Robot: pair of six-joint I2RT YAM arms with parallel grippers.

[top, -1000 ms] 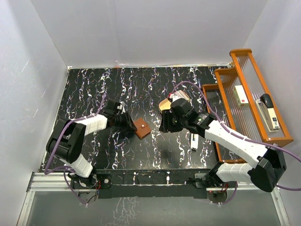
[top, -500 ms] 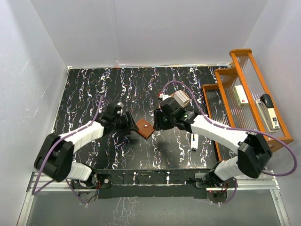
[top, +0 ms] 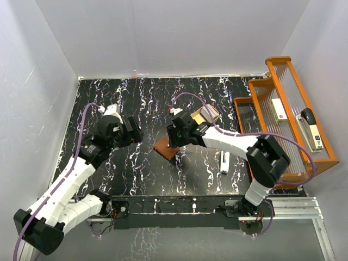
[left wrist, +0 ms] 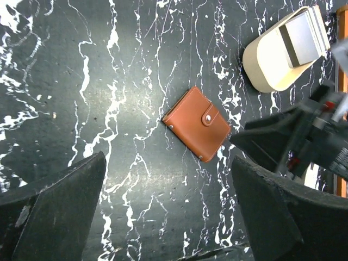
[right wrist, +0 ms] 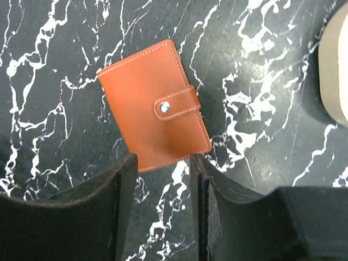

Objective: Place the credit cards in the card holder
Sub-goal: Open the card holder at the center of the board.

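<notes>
The card holder (top: 166, 148) (left wrist: 197, 124) (right wrist: 155, 128) is a brown leather wallet, snapped closed and lying flat on the black marbled table. My left gripper (top: 134, 131) (left wrist: 168, 212) hovers above and to its left, open wide and empty. My right gripper (top: 173, 140) (right wrist: 163, 185) stands just at the wallet's near edge. Its jaws are apart with only bare table between them. A stack of flat greyish credit cards (left wrist: 303, 33) rests in the tan oval tray (top: 202, 116) (left wrist: 266, 65) behind the right arm.
An orange tiered rack (top: 283, 117) with a stapler (top: 311, 126) stands along the right side. A narrow white stick (top: 224, 162) lies on the table right of the wallet. White walls enclose the table on three sides.
My left gripper opened wide and drew back to the left, away from the wallet. The right gripper slid left to the wallet, which now lies flat.
</notes>
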